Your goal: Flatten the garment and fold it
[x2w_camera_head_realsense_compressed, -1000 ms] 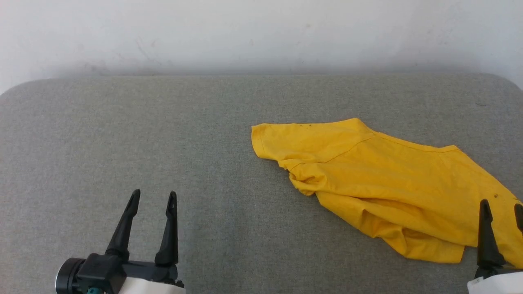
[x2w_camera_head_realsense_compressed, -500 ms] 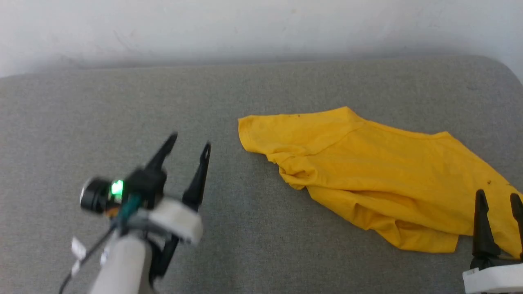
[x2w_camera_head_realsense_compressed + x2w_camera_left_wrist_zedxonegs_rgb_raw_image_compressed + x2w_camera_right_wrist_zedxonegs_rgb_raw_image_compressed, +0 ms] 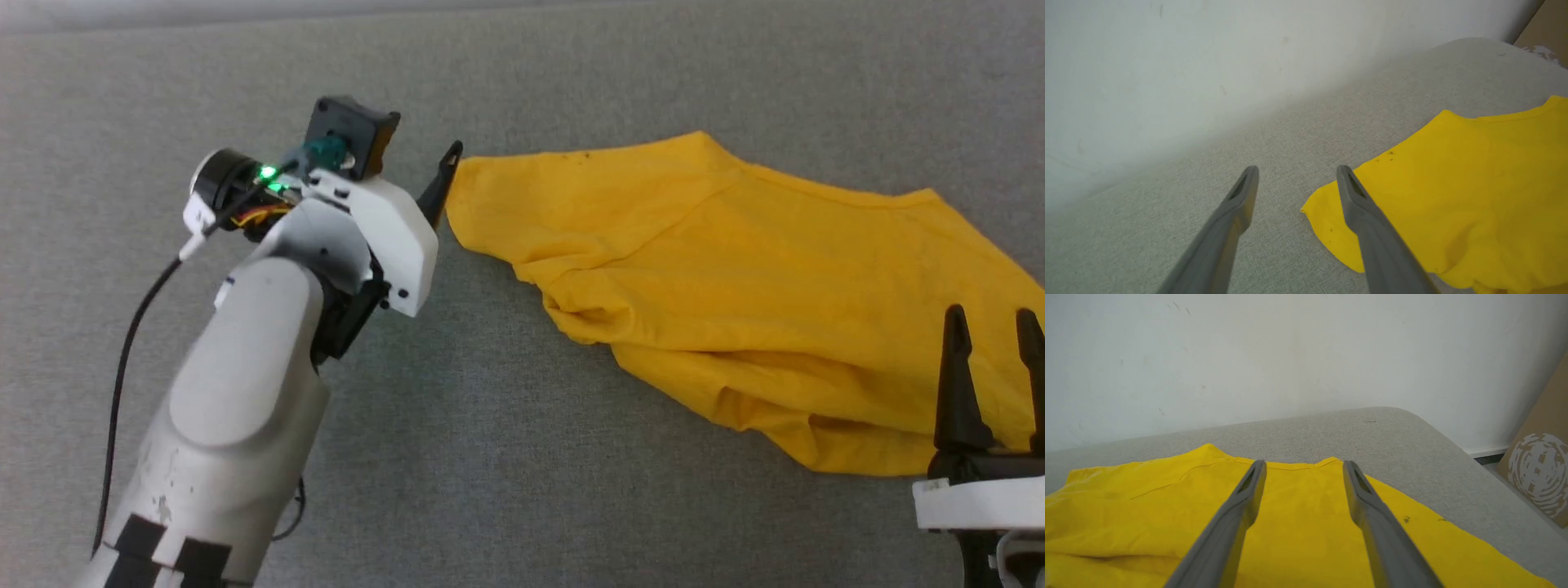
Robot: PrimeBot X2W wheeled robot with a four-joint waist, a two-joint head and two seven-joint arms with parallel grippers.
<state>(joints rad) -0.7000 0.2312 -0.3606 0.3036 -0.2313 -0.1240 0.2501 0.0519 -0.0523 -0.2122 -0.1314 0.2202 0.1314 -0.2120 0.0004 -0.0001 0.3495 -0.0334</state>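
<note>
L gripper (image 3: pixel 1297 177) (fingers apart, nothing held) sits at the left corner of the yellow T-shirt (image 3: pixel 735 269), which lies crumpled on the grey padded top (image 3: pixel 522 457) w/ long axis far-left to near-right, R gripper (image 3: pixel 990 327), also spread & empty, over its near-right end

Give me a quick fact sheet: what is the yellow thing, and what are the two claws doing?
Item: yellow T-shirt, crumpled on the grey fabric surface
Left gripper: open, at the shirt's left end, gripping nothing
Right gripper: open, over the shirt's right part, holding nothing
Folding: not yet begun
</note>
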